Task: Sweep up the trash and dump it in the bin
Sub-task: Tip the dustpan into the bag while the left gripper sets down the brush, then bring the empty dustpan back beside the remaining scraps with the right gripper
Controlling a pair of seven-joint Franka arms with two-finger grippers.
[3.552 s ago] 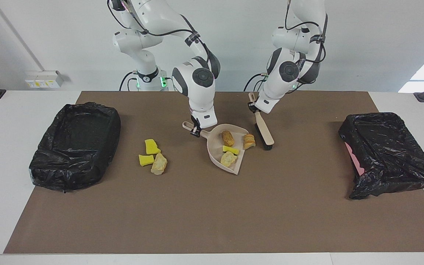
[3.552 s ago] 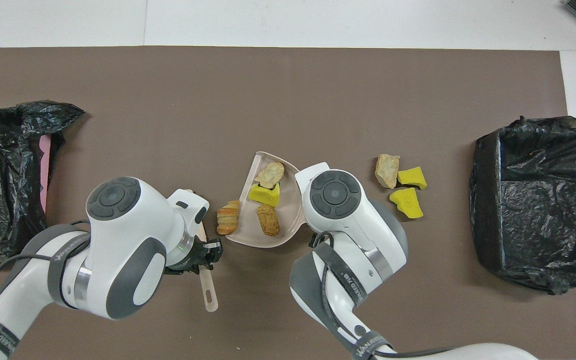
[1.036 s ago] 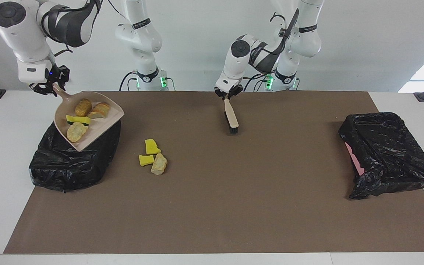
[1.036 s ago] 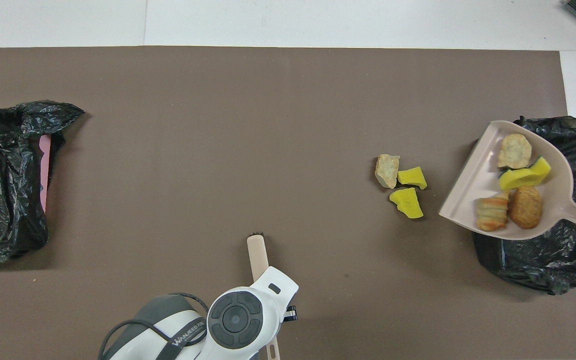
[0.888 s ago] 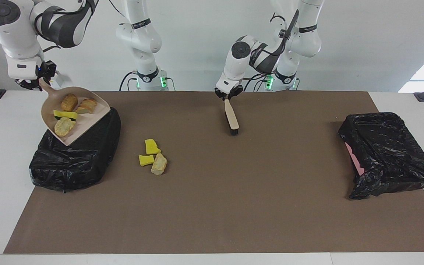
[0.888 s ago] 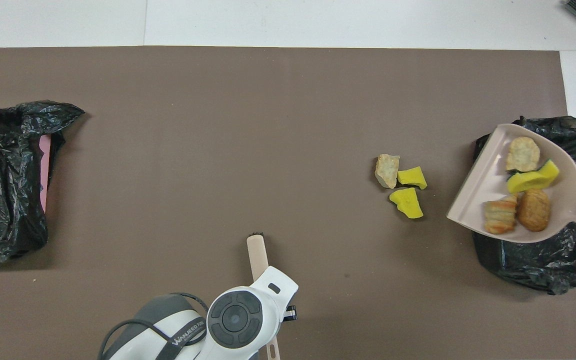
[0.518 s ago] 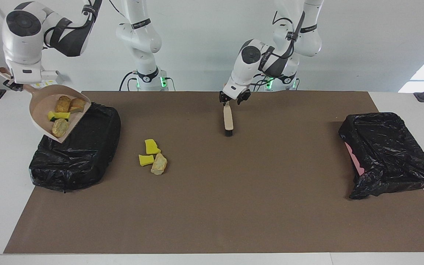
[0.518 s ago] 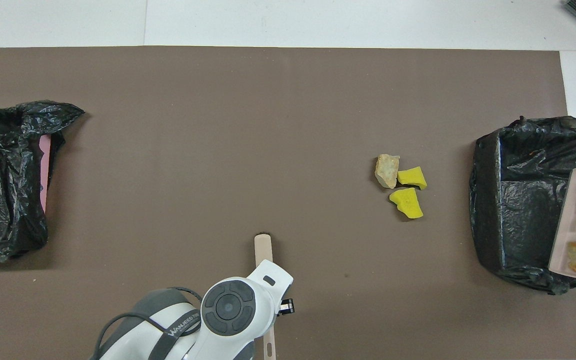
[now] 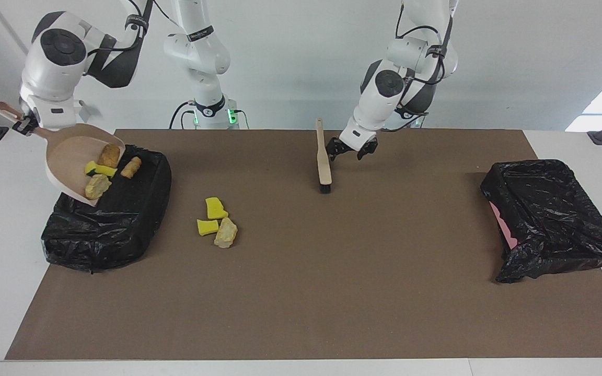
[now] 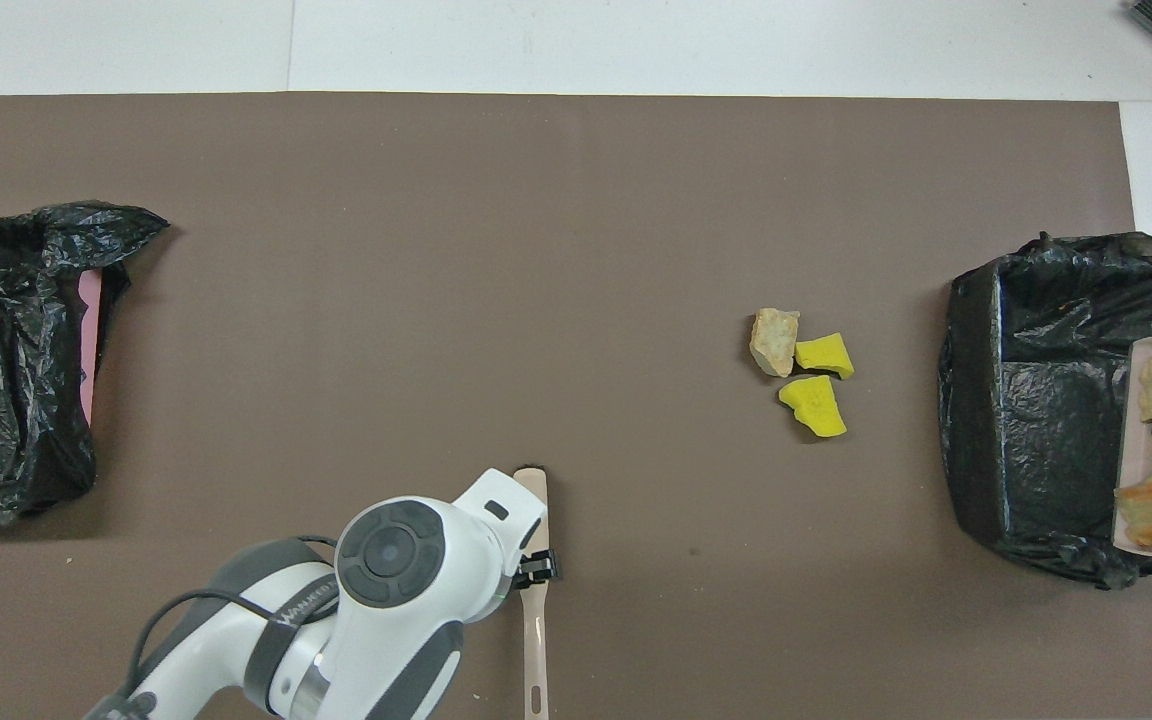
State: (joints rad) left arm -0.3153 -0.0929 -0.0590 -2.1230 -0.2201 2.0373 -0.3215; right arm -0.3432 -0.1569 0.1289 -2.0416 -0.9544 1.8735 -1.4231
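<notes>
Four scraps (image 9: 102, 169) slide in my tilted dustpan (image 9: 73, 162) over the bin (image 9: 105, 209) | right gripper (image 9: 26, 125) clamps its handle | left gripper (image 9: 352, 150) just released brush (image 9: 324, 162), fingers apart | three scraps (image 9: 216, 222) wait beside the bin

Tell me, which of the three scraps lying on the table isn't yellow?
The tan bread lump. Two bright yellow sponge pieces lie right beside it, and it is the one of the three farthest from the robots.
</notes>
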